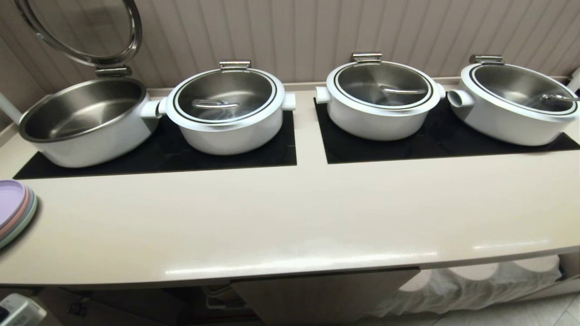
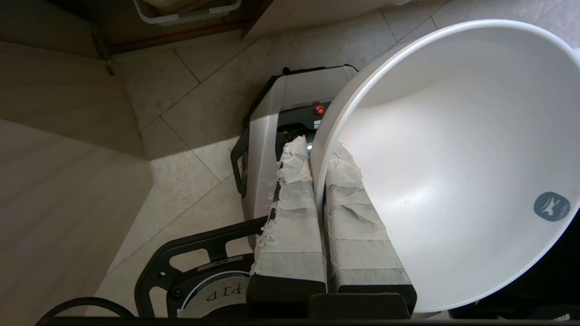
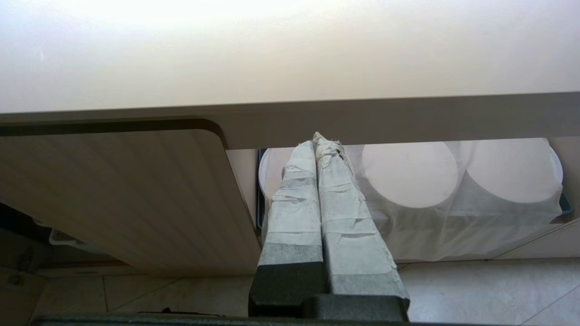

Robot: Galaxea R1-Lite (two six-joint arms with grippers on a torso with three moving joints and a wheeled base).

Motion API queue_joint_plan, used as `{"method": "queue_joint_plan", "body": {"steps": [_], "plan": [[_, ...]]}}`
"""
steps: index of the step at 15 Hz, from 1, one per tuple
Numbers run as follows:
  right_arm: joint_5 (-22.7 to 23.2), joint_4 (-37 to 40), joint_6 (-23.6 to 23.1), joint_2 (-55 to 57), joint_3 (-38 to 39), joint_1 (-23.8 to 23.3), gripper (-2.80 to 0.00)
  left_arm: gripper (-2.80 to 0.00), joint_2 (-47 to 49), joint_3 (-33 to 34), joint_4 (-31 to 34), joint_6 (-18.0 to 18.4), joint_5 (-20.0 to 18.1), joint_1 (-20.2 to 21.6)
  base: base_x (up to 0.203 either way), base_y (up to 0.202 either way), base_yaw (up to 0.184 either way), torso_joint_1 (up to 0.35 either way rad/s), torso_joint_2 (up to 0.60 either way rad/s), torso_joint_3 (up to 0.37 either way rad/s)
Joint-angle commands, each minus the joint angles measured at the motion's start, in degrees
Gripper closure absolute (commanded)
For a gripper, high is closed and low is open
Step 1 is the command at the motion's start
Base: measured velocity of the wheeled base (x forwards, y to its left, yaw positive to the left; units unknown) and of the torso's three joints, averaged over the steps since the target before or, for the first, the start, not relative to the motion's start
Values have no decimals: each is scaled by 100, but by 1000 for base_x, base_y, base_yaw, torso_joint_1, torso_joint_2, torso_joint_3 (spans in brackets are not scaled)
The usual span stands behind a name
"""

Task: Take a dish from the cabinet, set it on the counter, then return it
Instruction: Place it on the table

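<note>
Four pots (image 1: 226,111) stand in a row along the back of the bench (image 1: 290,217); stacked plates (image 1: 13,210) lie at its left edge, the cabinet (image 1: 317,294) below.

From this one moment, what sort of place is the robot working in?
Probably a buffet or catering service line. Four white lidded warming pots stand in a row on black panels set into a cream counter, and stacked pastel plates sit at its left end.
</note>
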Motion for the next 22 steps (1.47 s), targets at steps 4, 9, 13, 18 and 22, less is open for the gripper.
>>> {"method": "queue_joint_plan", "body": {"steps": [4, 9, 13, 18, 22], "plan": [[-5, -1, 10, 0, 0, 0, 0, 0, 8, -11, -9, -11, -90, -11, 0, 0, 0, 0, 0, 0], [-5, -1, 13, 0, 0, 0, 0, 0, 231, -51, -131, -11, -124, -19, 0, 0, 0, 0, 0, 0], [-5, -1, 5, 0, 0, 0, 0, 0, 724, -320, -329, -11, -109, -93, 0, 0, 0, 0, 0, 0], [-5, -1, 10, 0, 0, 5, 0, 0, 1610, -691, -885, -20, -108, -110, 0, 0, 0, 0, 0, 0], [-5, -1, 13, 0, 0, 0, 0, 0, 2254, -1196, -983, -38, -99, -327, 0, 0, 0, 0, 0, 0]]}}
